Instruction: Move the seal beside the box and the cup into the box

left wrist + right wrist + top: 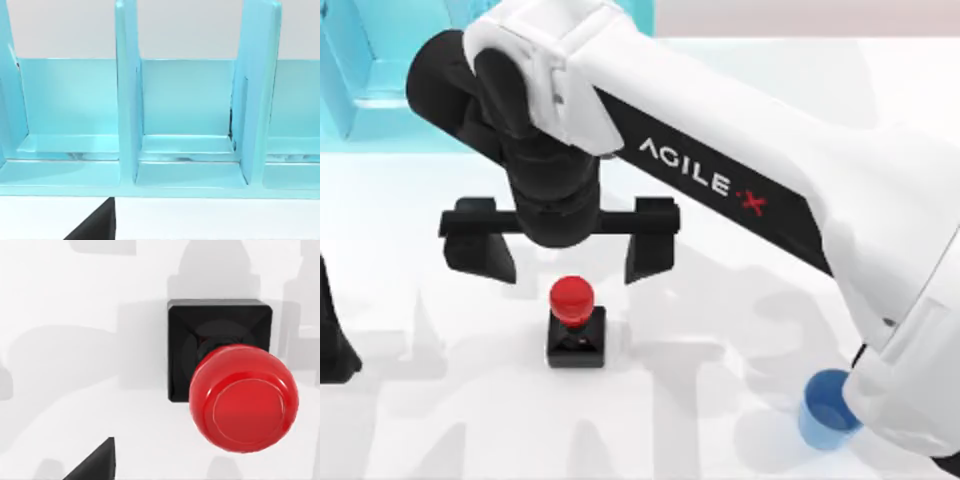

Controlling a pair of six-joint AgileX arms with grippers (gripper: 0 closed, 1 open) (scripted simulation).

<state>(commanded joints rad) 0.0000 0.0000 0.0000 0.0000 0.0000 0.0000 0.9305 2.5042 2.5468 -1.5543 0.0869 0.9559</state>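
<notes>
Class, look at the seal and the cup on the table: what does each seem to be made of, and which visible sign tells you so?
The seal: its red knob looks like glossy plastic or lacquer, judging by the soft highlights; the black square base looks like matte plastic or rubber, almost without shine. The cup: plain blue, smooth and uniform, probably plastic, though glazed ceramic cannot be ruled out. The right tool hangs open above the seal.
</notes>
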